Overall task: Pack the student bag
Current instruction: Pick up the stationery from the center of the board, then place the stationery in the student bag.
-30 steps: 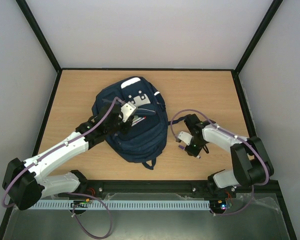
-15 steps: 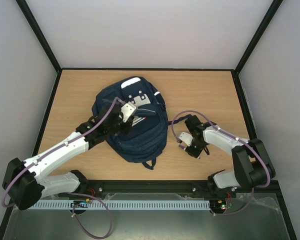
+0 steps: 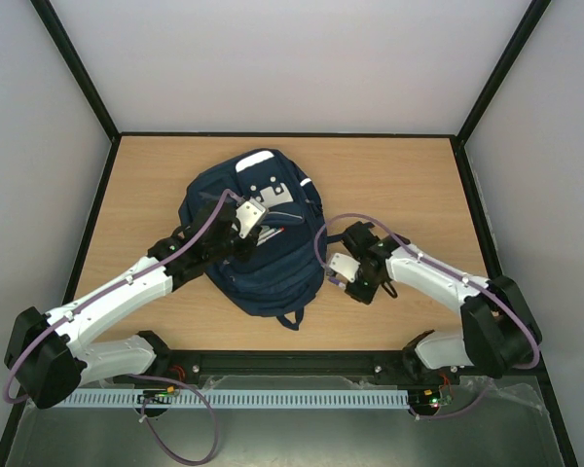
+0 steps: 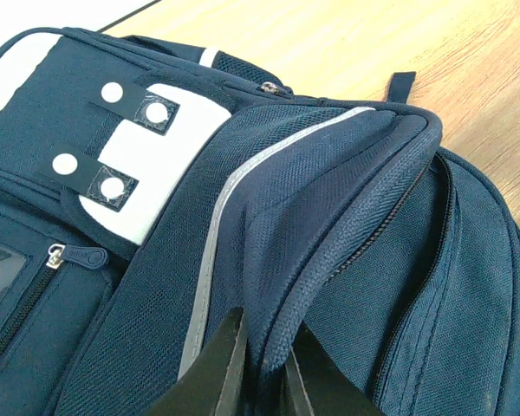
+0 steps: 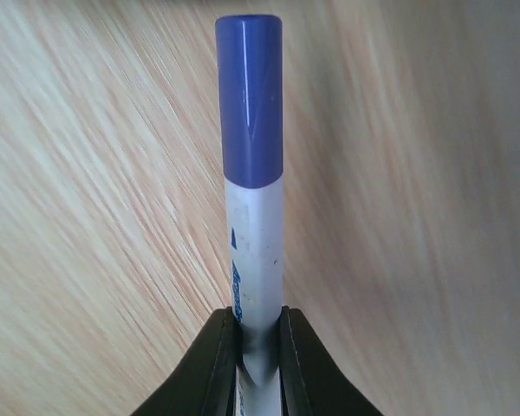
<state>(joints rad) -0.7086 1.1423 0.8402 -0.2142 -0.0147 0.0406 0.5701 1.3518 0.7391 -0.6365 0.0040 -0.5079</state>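
Right pincer (image 5: 253, 328) is clamped on a blue-capped marker (image 5: 250, 199), just beside the right flank of the student bag (image 3: 273, 277). Left pincer (image 4: 262, 351) is clamped on a fabric fold by the zip. The bag lies flat mid-surface (image 3: 399, 175). Judgement: marker not yet packed and insertion remains; whether the zip is open cannot be told.

light wooden table (image 3: 409, 175) between plain white walls (image 3: 292, 58).
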